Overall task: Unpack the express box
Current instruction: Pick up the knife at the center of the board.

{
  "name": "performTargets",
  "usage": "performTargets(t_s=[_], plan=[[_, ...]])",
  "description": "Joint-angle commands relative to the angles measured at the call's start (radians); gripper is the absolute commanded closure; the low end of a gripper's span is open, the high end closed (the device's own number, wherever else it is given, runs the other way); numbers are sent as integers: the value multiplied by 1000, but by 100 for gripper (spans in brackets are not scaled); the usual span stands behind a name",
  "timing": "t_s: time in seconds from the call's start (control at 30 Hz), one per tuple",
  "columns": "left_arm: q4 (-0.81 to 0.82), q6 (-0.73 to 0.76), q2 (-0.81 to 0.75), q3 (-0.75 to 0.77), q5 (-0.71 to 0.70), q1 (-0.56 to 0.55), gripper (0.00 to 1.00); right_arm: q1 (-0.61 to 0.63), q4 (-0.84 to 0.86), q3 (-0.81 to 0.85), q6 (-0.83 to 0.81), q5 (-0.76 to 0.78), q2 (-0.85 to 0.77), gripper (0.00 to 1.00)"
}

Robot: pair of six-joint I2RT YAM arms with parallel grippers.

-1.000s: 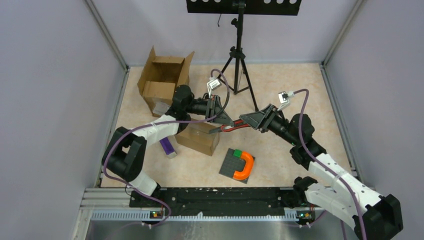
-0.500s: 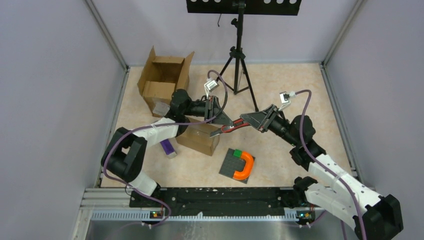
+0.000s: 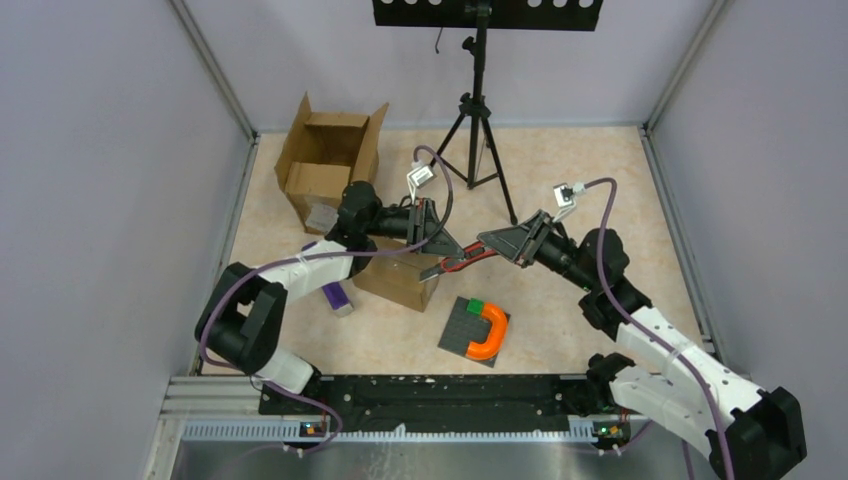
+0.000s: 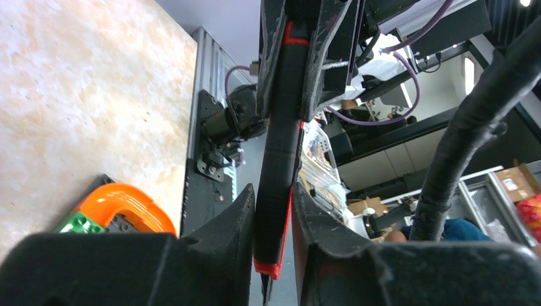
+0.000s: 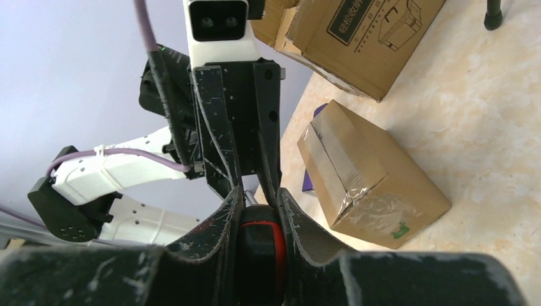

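Note:
A small taped cardboard box (image 3: 398, 280) lies on the table left of centre; it also shows in the right wrist view (image 5: 373, 182). A red and black utility knife (image 3: 462, 258) is held in the air just right of the box, between both grippers. My left gripper (image 3: 440, 258) is opening at its blade end (image 4: 281, 159). My right gripper (image 3: 492, 240) is shut on its handle (image 5: 258, 245). The two grippers face each other tip to tip.
An open empty cardboard box (image 3: 325, 160) stands at the back left. A purple item (image 3: 335, 295) lies left of the taped box. A grey plate with an orange U-piece (image 3: 488, 330) and a green brick lies in front. A black tripod (image 3: 478, 120) stands behind.
Both grippers and the knife are almost where they were. The left wrist has drawn back a little. The right gripper has shut on the knife, and the left one is opening.

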Motion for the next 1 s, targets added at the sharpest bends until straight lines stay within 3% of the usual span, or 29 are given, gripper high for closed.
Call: performTargets(t_s=[0.0, 0.3, 0.63, 0.97], plan=[[-81, 73, -59, 19, 34, 2, 66, 5, 0, 91, -103, -21, -2, 100], [-110, 107, -108, 42, 86, 1, 53, 5, -79, 178, -183, -83, 15, 100], [-177, 154, -154, 34, 94, 1, 61, 8, -71, 225, -177, -183, 57, 100], [-186, 159, -160, 26, 87, 3, 63, 41, -94, 230, -193, -171, 63, 100]])
